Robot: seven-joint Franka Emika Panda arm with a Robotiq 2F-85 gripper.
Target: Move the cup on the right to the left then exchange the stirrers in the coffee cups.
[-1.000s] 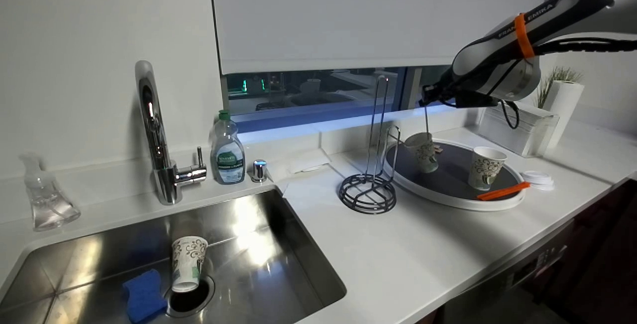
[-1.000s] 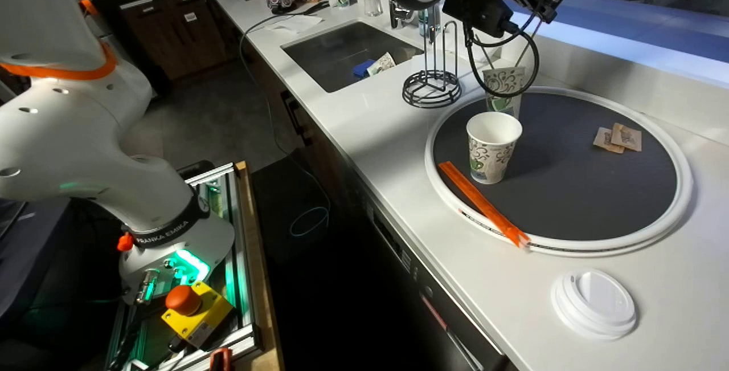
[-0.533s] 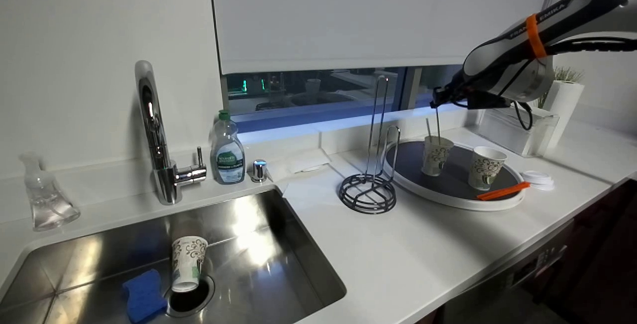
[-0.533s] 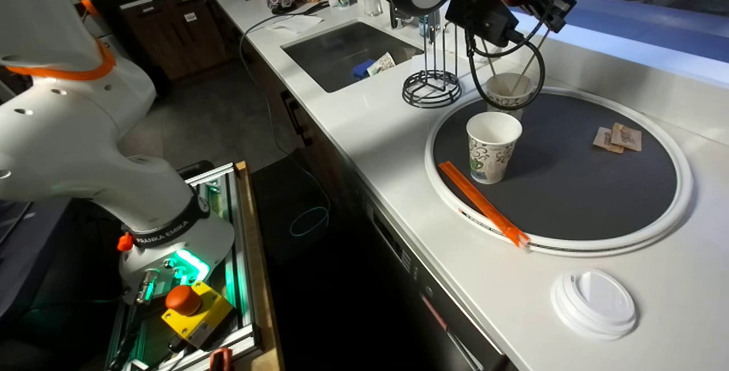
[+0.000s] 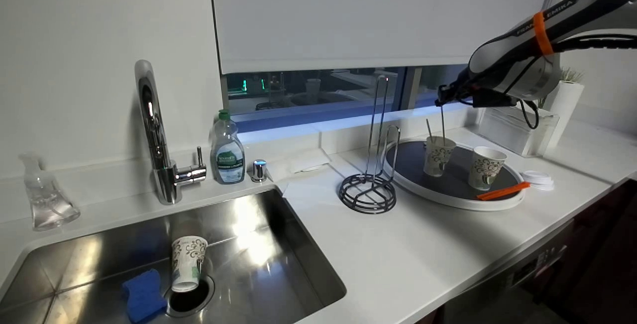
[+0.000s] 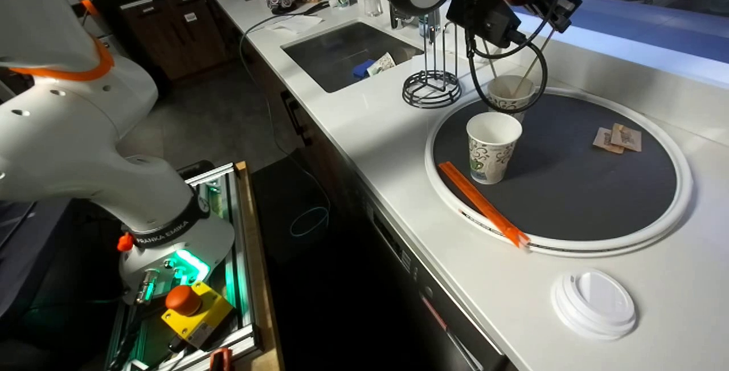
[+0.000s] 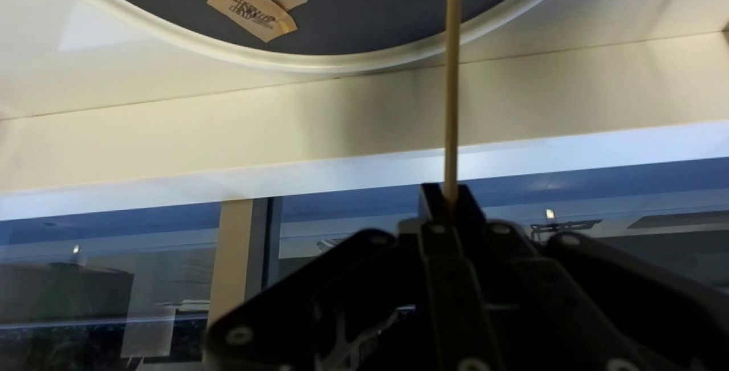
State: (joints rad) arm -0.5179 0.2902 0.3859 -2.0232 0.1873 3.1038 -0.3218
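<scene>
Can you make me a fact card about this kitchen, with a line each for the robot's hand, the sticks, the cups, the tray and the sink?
Robot's hand: gripper, shut on a thin stick
Sticks: the held one dips into a paper cup; the second stick leans in that same cup
Cups: that one and the other tray cup stand upright; no stick shows in the other
Tray: round, dark, white rim; also bears two paper packets and an orange strip
Sink: a third cup on its side, beside a blue sponge
</scene>
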